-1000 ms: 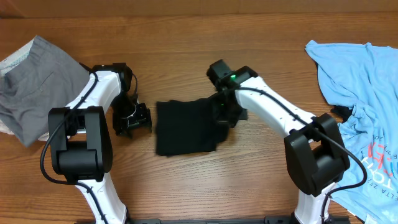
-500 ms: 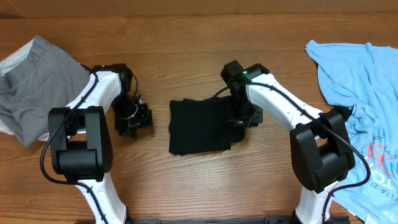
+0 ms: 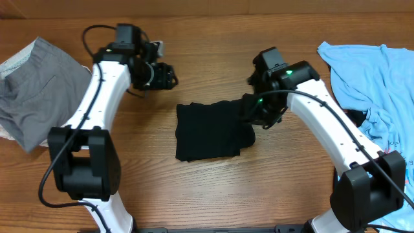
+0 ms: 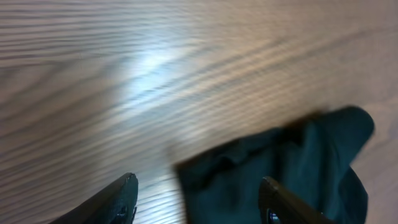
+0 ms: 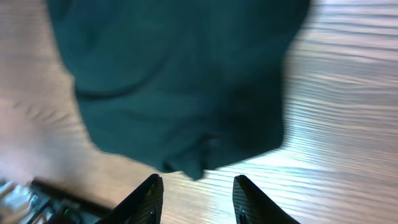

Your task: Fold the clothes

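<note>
Three pieces of cloth lie on the wooden tabletop [image 3: 213, 39], and only the middle one looks folded. At the far left sits a crumpled grey garment [image 3: 35, 90], loose and right beside the left arm. Next comes the left pincer [image 3: 165, 76], held over bare wood toward the far side of the tabletop. In its wrist view the left pincer [image 4: 196, 205] has its jaws spread with nothing between them.

The black T-shirt [image 3: 213, 129] lies near the middle as a compact, roughly square bundle, slightly longer from left to right. From the left pincer it lies to the right and nearer the robot, close but not touching. In the left wrist view the shirt [image 4: 298, 162] shows as a blurred dark shape ahead of the tips.

The right pincer [image 3: 259, 113] sits at the bundle's right edge. From overhead I cannot tell whether it touches the cloth. In the right wrist view the jaws of the right pincer [image 5: 198, 199] are parted over bare wood, holding nothing, with the shirt's rumpled hem [image 5: 180, 81] just beyond the fingertips. The right arm is therefore clearly the nearer one, and any further tidying or moving of the bundle would probably start from that right edge.

At the far right a light blue T-shirt [image 3: 375, 84] lies spread and unfolded, probably the next piece to fold.
</note>
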Tool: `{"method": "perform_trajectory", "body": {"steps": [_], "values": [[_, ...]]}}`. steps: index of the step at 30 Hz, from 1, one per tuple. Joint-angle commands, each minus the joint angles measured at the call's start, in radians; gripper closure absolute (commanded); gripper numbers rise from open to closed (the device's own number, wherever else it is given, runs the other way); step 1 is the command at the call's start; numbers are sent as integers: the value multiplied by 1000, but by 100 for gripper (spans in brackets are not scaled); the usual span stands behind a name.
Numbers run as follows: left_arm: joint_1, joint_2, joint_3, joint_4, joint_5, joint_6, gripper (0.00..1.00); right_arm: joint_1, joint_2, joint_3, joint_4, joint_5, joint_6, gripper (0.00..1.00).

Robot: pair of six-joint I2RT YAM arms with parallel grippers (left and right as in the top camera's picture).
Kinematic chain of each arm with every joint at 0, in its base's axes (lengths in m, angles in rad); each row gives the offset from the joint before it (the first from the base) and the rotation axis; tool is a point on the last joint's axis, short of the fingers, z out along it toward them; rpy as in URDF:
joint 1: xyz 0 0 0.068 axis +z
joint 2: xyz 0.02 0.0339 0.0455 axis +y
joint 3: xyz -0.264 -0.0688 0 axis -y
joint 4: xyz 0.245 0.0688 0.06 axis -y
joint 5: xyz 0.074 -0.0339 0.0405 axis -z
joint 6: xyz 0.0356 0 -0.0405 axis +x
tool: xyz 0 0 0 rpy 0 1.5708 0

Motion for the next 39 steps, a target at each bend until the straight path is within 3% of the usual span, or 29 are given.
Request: {"method": "perform_trajectory", "body": {"steps": [1,10,13,22,24,28,33,38,39], "values": [[-58,57,4,-2,-5,43,35,33,20,-39,39,-153,-48,62],[-132,207,4,-132,-259,63,35,48,28,-256,195,-290,-48,63],[-124,246,4,-203,-267,59,34,48,29,-321,253,-285,-85,62],[-117,274,0,-517,-266,-6,37,34,46,-421,387,101,-101,54],[-117,274,-3,-596,-267,-10,36,12,46,-421,486,202,-89,54],[-117,274,-3,-630,-267,-21,36,-19,45,-408,605,220,-93,54],[-116,217,-3,-584,-243,-31,19,-32,45,-387,582,221,-93,45],[-101,71,-3,-463,-161,-31,11,-32,45,-388,519,224,-93,38],[-99,50,-3,-438,-144,-31,5,-32,45,-388,513,224,-93,35]]}}
